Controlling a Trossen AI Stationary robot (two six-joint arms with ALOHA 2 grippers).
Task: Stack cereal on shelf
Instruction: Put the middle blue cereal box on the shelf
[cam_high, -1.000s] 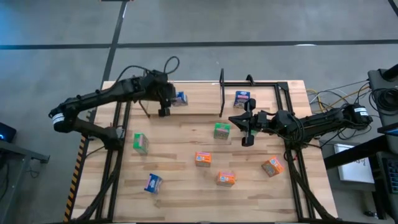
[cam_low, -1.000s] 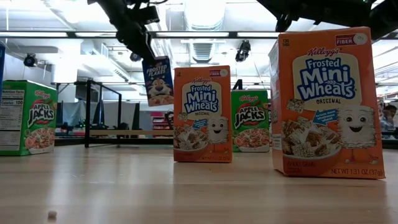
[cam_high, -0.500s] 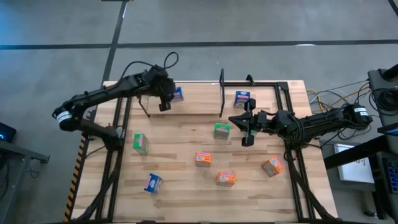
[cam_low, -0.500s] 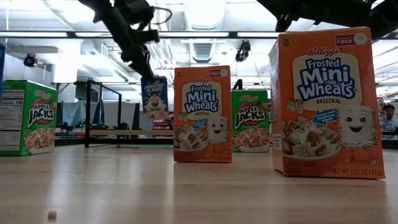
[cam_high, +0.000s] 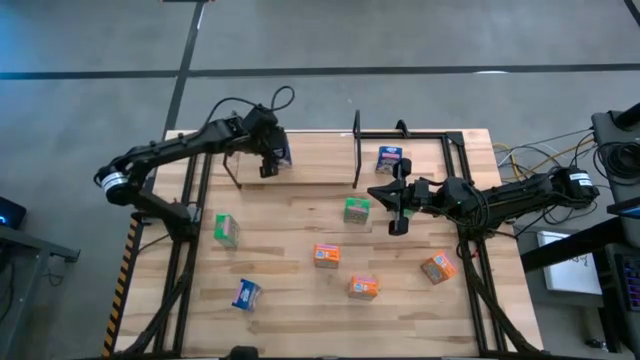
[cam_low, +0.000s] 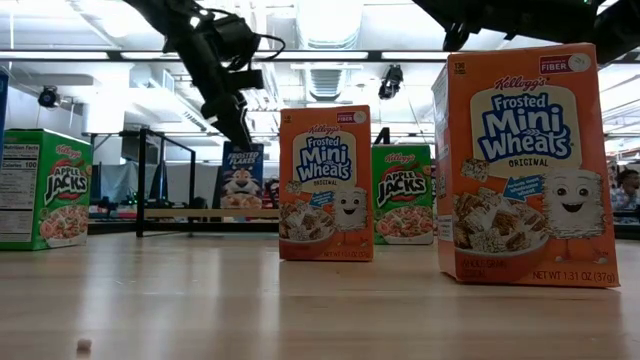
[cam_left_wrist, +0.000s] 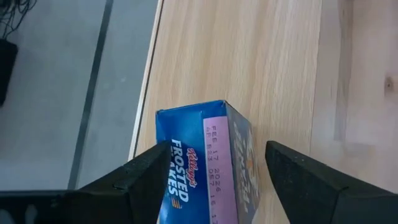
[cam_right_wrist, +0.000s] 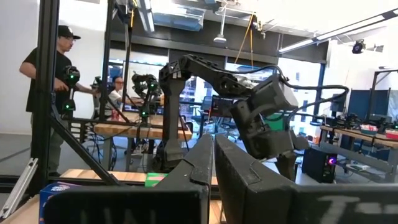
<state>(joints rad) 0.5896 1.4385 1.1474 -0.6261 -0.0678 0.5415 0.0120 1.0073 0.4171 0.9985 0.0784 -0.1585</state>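
Nearest the lower edge of the high view, a blue cereal box (cam_high: 246, 293) lies at lower left of the table (cam_high: 290, 320), with an orange box (cam_high: 363, 288) at lower centre and another orange box (cam_high: 437, 267) to its right. Farther up, a third orange box (cam_high: 326, 255) sits near the middle and a green box (cam_high: 227, 229) lies at left. A second green box (cam_high: 356, 210) stands just left of the right pincer (cam_high: 397, 210), which hangs right of centre with its fingers pressed together and holds nothing. At the upper edge runs the shelf (cam_high: 300, 170), a light wood strip between black wire brackets (cam_high: 357, 150). One blue box (cam_high: 389, 159) stands at upper right, beyond the right-hand bracket. The left pincer (cam_high: 268, 160) is at upper left over the shelf; in the left wrist view its fingers (cam_left_wrist: 143, 177) are spread on either side of a blue Frosted Flakes box (cam_left_wrist: 202, 165), with a gap only on the right. In the low view that box (cam_low: 240, 180) stands upright on the shelf, below the pincer. The right wrist view shows a person (cam_right_wrist: 46, 93) standing in the room behind.
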